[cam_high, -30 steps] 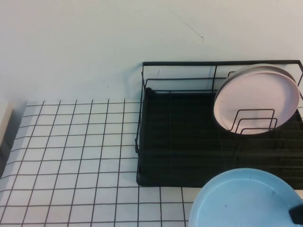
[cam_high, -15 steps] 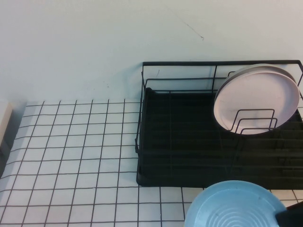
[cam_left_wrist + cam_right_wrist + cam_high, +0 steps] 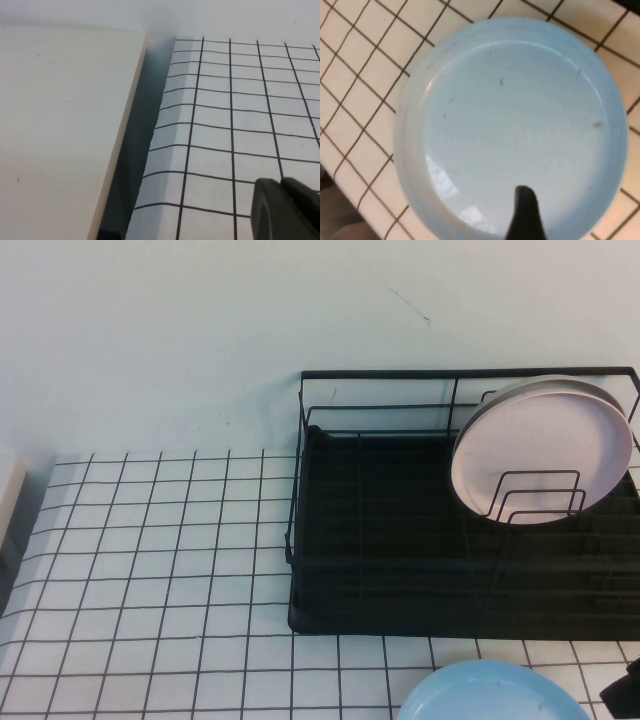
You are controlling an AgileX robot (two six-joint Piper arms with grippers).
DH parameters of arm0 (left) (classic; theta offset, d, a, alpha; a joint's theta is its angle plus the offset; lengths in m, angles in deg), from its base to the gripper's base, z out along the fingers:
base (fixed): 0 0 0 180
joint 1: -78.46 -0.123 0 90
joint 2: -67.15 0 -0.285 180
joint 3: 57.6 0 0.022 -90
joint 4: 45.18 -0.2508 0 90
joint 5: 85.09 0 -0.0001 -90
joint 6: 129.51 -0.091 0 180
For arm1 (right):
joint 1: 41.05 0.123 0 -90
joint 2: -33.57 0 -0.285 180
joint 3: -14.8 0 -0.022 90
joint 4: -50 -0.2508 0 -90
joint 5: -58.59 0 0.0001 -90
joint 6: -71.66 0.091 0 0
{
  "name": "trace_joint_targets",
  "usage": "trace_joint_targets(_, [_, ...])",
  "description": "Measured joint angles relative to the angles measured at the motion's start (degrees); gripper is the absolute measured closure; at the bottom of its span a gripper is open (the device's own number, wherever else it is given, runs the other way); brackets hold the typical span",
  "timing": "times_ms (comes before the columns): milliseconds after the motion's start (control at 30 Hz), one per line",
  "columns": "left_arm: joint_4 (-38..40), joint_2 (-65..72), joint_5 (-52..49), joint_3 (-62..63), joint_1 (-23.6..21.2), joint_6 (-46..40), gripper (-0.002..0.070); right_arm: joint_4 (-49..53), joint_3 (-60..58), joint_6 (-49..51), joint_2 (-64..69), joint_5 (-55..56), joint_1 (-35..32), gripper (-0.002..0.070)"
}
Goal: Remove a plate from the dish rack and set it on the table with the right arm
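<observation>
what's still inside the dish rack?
Two pale pink plates leaning upright at the right end of the dish rack; otherwise bare black tray. The blue plate is over the table, at the right gripper. Left gripper sits far left.

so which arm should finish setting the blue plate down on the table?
Right. The right tool already has a finger over the blue plate, in front of the dish rack above the table. The left tool sits at the table's far left edge, away from the plate.
</observation>
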Motion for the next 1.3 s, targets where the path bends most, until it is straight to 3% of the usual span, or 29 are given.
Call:
trace_joint_targets(67, [0.0, 0.0, 0.0, 0.0, 0.0, 0.0, 0.0678, 3.22, 2.37, 5.3, -0.59, -2.82, 0.0, 0.023])
trace_joint_targets(300, [0.0, 0.0, 0.0, 0.0, 0.0, 0.0, 0.0678, 4.26, 4.35, 5.96, -12.99, -2.25, 0.0, 0.0573])
trace_joint_targets(400, [0.0, 0.0, 0.0, 0.0, 0.0, 0.0, 0.0678, 3.76, 4.35, 5.21, -20.67, -0.91, 0.0, 0.0647])
trace_joint_targets(700, [0.0, 0.0, 0.0, 0.0, 0.0, 0.0, 0.0678, -1.04, 4.35, 3.58, -40.59, 1.46, 0.0, 0.0677])
trace_joint_targets(1000, [0.0, 0.0, 0.0, 0.0, 0.0, 0.0, 0.0678, -3.39, 4.35, 3.58, -47.66, -7.73, 0.0, 0.0678])
trace_joint_targets(1133, [0.0, 0.0, 0.0, 0.0, 0.0, 0.0, 0.0678, 4.15, 4.35, 3.58, -47.88, -7.76, 0.0, 0.0678])
trace_joint_targets(1300, [0.0, 0.0, 0.0, 0.0, 0.0, 0.0, 0.0678, 13.2, 3.95, 3.58, -49.87, 3.27, 0.0, 0.0678])
